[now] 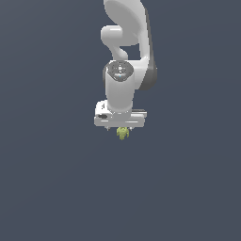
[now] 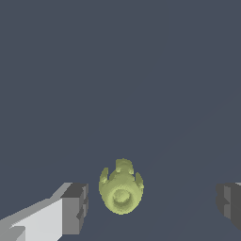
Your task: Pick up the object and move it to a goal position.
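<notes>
- One arm (image 1: 123, 56) hangs from above over a plain dark grey floor (image 1: 47, 188), and its gripper (image 1: 121, 128) points straight down.
- The gripper is released: in the wrist view one grey finger (image 2: 75, 208) and the other grey finger (image 2: 229, 203) stand well apart, and neither of them touches anything.
- The object (image 2: 121, 187) is a small yellow-green lump with short bumps around it. It sits in the gap between the two fingers, much nearer to the first finger than to the second, but with a clear strip of floor on both sides.
- In the exterior view the object (image 1: 123, 133) shows just under the white bar of the hand, close to its middle. It looks very narrow compared with this bar.
- I judge that the step in hand is the approach before the grasp. Nothing is held yet, so the lifting and the carrying are both not yet done.
- Whether the fingertips are already low enough to reach the sides of the object, I cannot tell from these two views.
- The next move, in my opinion, calls for a small shift to centre the object between the fingers, perhaps a little more descent, and then a gentle close.
- No goal marker is visible in either view, so the direction of the carry cannot be said.
</notes>
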Motion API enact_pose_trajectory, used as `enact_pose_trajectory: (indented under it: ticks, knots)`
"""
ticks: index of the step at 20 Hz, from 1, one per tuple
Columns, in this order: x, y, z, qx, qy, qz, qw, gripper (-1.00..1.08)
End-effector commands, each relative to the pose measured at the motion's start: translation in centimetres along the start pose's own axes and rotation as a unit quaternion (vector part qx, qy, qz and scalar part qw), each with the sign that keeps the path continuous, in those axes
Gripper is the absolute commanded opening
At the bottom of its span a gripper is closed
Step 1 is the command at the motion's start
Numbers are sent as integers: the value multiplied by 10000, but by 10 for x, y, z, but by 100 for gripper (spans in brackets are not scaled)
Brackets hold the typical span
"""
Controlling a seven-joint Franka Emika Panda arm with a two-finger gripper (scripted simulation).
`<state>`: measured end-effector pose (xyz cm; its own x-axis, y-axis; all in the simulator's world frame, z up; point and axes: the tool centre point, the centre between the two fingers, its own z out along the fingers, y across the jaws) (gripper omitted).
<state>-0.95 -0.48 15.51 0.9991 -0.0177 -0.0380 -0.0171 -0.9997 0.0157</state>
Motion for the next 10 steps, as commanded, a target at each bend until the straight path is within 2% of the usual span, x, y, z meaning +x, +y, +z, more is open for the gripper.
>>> enact_pose_trajectory:
  ticks: [1,10]
  knots:
    - [0,0,0,0,0,0,10000,100]
    - [-1,22,-5,-134,-70,39,9999,100]
